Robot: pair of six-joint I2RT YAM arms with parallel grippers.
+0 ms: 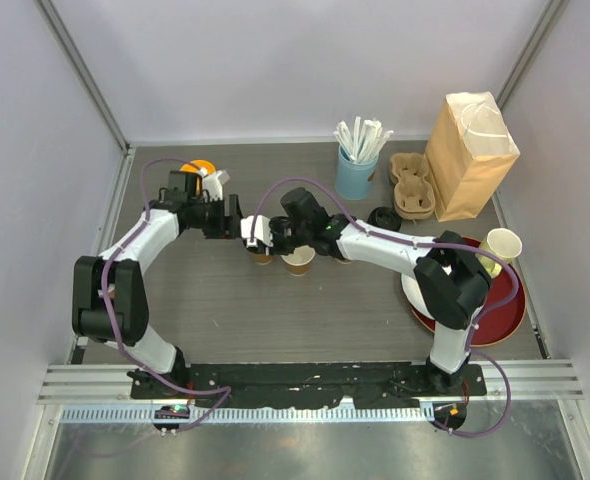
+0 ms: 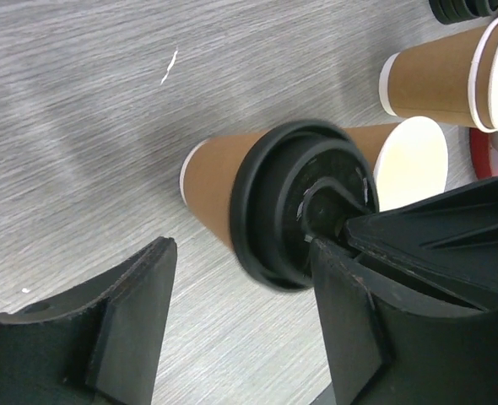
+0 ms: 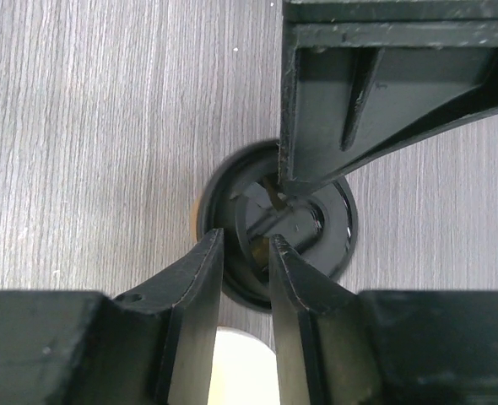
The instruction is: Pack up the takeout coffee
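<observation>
A kraft-brown takeout coffee cup (image 2: 213, 179) stands mid-table with a black lid (image 2: 295, 207) on top. My right gripper (image 3: 247, 245) comes down over it. Its narrow jaws pinch the raised near rim of the lid (image 3: 316, 232), one finger outside the rim and one inside. My left gripper (image 2: 242, 249) is open wide beside the cup, and its right fingertip (image 2: 338, 278) touches the lid's edge. From above, both grippers (image 1: 253, 232) (image 1: 273, 238) meet over this cup (image 1: 263, 256). An open kraft cup (image 1: 298, 262), white inside, stands just right of it.
More kraft cups (image 2: 435, 80) stand to the right of the open one. Spare black lids (image 1: 383, 218) lie near the pulp cup carrier (image 1: 410, 185). At the back stand a blue cup of straws (image 1: 357, 172) and a paper bag (image 1: 470, 155). A red tray (image 1: 510, 315) and a yellow cup (image 1: 502, 245) are at the right.
</observation>
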